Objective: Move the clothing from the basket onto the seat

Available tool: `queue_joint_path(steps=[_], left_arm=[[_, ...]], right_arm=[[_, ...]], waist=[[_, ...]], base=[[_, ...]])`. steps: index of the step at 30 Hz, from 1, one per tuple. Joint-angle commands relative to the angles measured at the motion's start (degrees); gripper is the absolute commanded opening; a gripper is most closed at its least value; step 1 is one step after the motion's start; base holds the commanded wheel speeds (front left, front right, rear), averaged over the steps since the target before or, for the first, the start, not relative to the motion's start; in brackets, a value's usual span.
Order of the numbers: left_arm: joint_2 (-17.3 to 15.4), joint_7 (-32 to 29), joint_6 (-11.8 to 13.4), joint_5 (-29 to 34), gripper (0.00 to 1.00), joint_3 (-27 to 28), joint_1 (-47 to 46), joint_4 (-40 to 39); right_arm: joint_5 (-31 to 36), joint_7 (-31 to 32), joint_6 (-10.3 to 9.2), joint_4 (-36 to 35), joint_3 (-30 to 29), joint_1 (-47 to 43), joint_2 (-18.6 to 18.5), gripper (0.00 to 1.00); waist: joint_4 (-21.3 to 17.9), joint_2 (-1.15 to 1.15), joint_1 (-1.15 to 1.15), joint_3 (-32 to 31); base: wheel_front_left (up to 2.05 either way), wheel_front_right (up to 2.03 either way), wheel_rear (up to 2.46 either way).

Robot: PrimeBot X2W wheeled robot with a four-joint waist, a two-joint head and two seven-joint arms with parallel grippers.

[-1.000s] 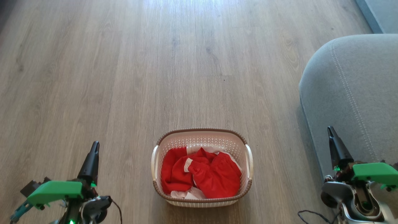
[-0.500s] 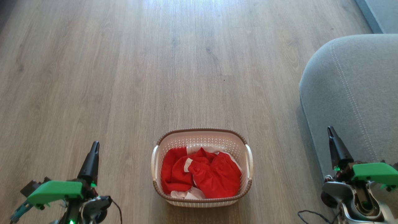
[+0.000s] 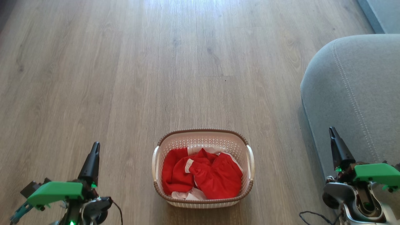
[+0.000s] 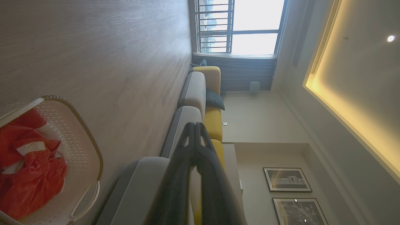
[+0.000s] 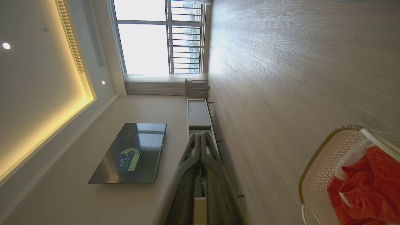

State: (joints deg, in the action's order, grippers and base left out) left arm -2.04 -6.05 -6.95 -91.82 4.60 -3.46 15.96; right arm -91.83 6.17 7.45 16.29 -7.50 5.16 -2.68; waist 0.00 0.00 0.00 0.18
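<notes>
Down in the cream perforated plastic basket (image 3: 201, 130), crumpled red-and-white fabric clothing (image 3: 203, 175) may snag and lift it or fall short of the grey upholstered seat (image 3: 359, 93); left gripper (image 3: 96, 145) and right gripper (image 3: 331, 130) hover closed, empty.

the room is lit brightly by daylight from the window (image 5: 143, 37), which is blown out to white. a pale glare is thrown across the floor (image 3: 187, 12). a warm glow is given by the ceiling cove (image 4: 350, 118). a soft shadow is laid beside the seat (image 3: 359, 93). straight lines are bent in the wrist views.
</notes>
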Motion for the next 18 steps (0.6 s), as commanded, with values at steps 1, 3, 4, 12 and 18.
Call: queue_joint_path(steps=[1, 3, 4, 12, 18], left_arm=[[-0.84, -0.42, -0.54, -0.37, 0.0, 1.9, -2.72, -1.93], [-0.84, -0.42, -0.54, -0.37, 0.0, 1.9, -2.72, -1.93], [-0.84, -0.42, -0.54, -0.37, 0.0, 1.9, -2.72, -1.93], [-0.84, -0.42, -0.54, -0.37, 0.0, 1.9, -2.72, -1.93], [-0.84, -0.42, -0.54, -0.37, 0.0, 1.9, -2.72, -1.93]], right_arm=[[-0.36, 0.3, 0.03, -2.26, 1.0, 1.02, -0.2, 0.0], [-0.36, 0.3, 0.03, -2.26, 1.0, 1.02, -0.2, 0.0], [-0.36, 0.3, 0.03, -2.26, 1.0, 1.02, -0.2, 0.0], [-0.36, 0.3, 0.03, -2.26, 1.0, 1.02, -0.2, 0.0], [-0.36, 0.3, 0.03, -2.26, 1.0, 1.02, -0.2, 0.0]], waist=[[0.0, 0.0, 0.0, 0.0], [0.0, 0.0, 0.0, 0.0], [0.0, 0.0, 0.0, 0.0], [0.0, 0.0, 0.0, 0.0], [0.0, 0.0, 0.0, 0.0]], base=[[0.0, 0.0, 0.0], [0.0, 0.0, 0.0], [0.0, 0.0, 0.0], [0.0, 0.0, 0.0], [0.0, 0.0, 0.0]])
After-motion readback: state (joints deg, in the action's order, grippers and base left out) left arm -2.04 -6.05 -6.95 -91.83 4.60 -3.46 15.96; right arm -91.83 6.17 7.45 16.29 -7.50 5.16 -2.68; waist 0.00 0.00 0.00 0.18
